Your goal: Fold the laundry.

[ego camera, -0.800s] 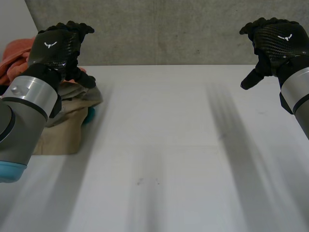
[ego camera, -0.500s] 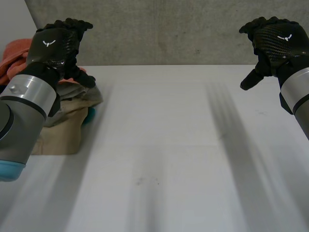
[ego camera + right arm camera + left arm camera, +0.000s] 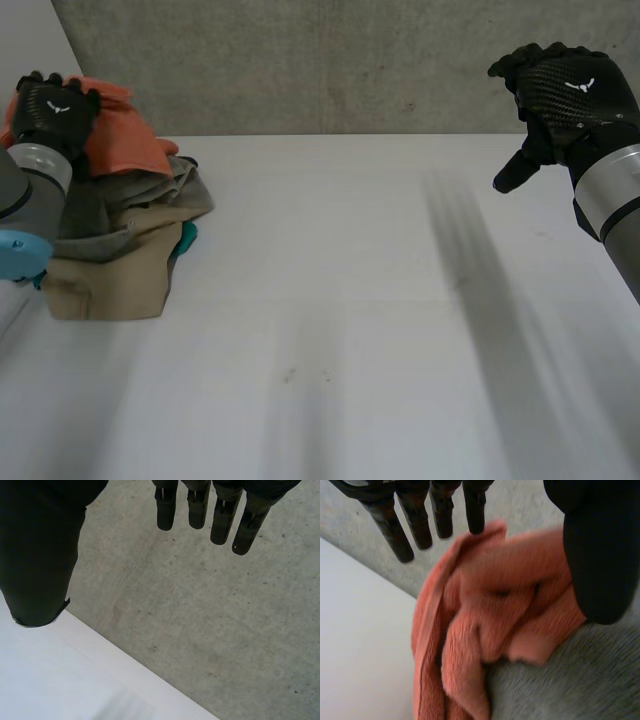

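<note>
A pile of laundry sits at the table's far left: an orange towel (image 3: 125, 135) on top, a grey garment (image 3: 150, 195) under it, a tan cloth (image 3: 115, 280) at the front and a bit of teal cloth (image 3: 187, 236). My left hand (image 3: 52, 110) hovers over the pile's left side, open, its fingers (image 3: 402, 525) straight just above the orange towel (image 3: 485, 625) and not touching it. The grey garment (image 3: 580, 675) lies under the towel. My right hand (image 3: 560, 95) is raised at the far right, open, with its fingers (image 3: 200, 510) straight and nothing held.
The white table (image 3: 350, 320) stretches bare from the pile to the right edge. A grey concrete wall (image 3: 330, 65) stands behind the table's far edge.
My left arm has swung left and back, so the hand now sits over the pile's left side and uncovers the orange towel. The right hand has barely shifted.
</note>
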You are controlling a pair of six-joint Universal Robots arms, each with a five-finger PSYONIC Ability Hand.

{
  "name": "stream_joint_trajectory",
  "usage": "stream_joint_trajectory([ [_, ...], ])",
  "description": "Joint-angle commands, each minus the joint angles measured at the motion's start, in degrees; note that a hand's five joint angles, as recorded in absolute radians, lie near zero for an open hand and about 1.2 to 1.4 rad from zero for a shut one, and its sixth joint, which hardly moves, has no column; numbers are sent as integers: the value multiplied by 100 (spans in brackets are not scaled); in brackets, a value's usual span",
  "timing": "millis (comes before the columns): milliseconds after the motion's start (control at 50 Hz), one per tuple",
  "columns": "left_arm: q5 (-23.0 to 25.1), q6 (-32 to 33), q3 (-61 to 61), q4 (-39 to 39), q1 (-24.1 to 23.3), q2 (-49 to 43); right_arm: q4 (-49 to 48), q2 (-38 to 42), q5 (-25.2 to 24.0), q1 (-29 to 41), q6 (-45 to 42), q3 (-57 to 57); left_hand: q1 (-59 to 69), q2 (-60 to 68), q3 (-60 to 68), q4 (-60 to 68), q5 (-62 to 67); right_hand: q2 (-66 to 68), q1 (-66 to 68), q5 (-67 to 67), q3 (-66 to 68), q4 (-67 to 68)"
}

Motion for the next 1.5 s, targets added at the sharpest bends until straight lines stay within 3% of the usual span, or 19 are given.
stream_joint_trajectory([
  [20,327,-55,617,28,191,-625,0,152,0,9,-19,19,4542,4614,4606,4608,4564,-247,-198,-347,-204,-321],
  [60,328,-81,626,63,156,-626,0,196,0,9,-27,19,6355,6427,6419,6422,6377,-247,-198,-347,-204,-321],
  [160,275,-405,512,256,-64,-346,0,223,0,9,-89,10,6361,6433,6425,6428,6383,-247,-198,-347,-204,-321],
  [320,214,-1715,99,406,-573,938,0,223,8,9,-124,-7,6361,6433,6425,6428,6383,-247,-198,-347,-204,-321],
  [400,275,-2487,-120,362,-1318,1482,0,214,8,0,-124,-25,6361,6433,6425,6428,6383,-247,-198,-347,-204,-321],
  [480,310,-2831,-471,353,-1986,1642,-1,179,8,-35,-124,-43,6361,6433,6425,6428,6383,-247,-198,-347,-204,-321],
  [620,293,-2876,-797,327,-3094,775,0,170,8,-71,-124,-60,6361,6433,6425,6428,6383,-247,-198,-347,-204,-321],
  [720,275,-2859,-736,195,-3579,-1,0,170,0,-62,-124,-69,6361,6433,6425,6428,6383,-247,-198,-347,-204,-321],
  [740,284,-2859,-736,160,-3623,-36,0,170,0,-70,-124,-78,5214,5287,5278,5281,5237,-247,-198,-347,-204,-321],
  [760,293,-2850,-745,90,-3693,-54,0,170,0,-71,-133,-78,2339,2411,2403,2405,2361,-247,-198,-347,-204,-321],
  [800,302,-2832,-771,46,-3720,-54,0,179,0,-62,-133,-78,266,338,330,333,288,-247,-198,-347,-204,-321],
  [840,310,-2832,-789,45,-3729,-11,34,223,0,-62,-150,-95,-447,-375,-383,-380,-425,-247,-198,-347,-204,-321],
  [980,284,-2806,-955,-16,-3589,806,324,241,17,-27,-694,-174,-466,-394,-402,-399,-444,-247,-198,-347,-204,-321],
  [1140,363,-2622,-1518,-60,-3202,1369,2193,635,44,-18,-2117,-438,-281,-209,-217,-214,-259,-247,-198,-347,-204,-321],
  [1220,661,-2192,-1623,-297,-3175,1335,2907,776,17,0,-2365,-359,-163,-91,-99,-97,-141,-247,-198,-347,-204,-321],
  [1280,1048,-1770,-1667,-525,-3175,1089,2883,847,8,26,-2278,-201,-147,-74,-82,-80,-124,-247,-198,-347,-204,-321],
  [1400,1777,-901,-1694,-780,-3298,553,1917,1119,-9,53,-1575,519,4,77,69,71,27,-247,-198,-347,-204,-321],
  [1500,2050,-504,-1633,-790,-3614,192,1117,1128,-44,61,-1319,1213,358,430,422,424,380,-247,-198,-347,-204,-321],
])
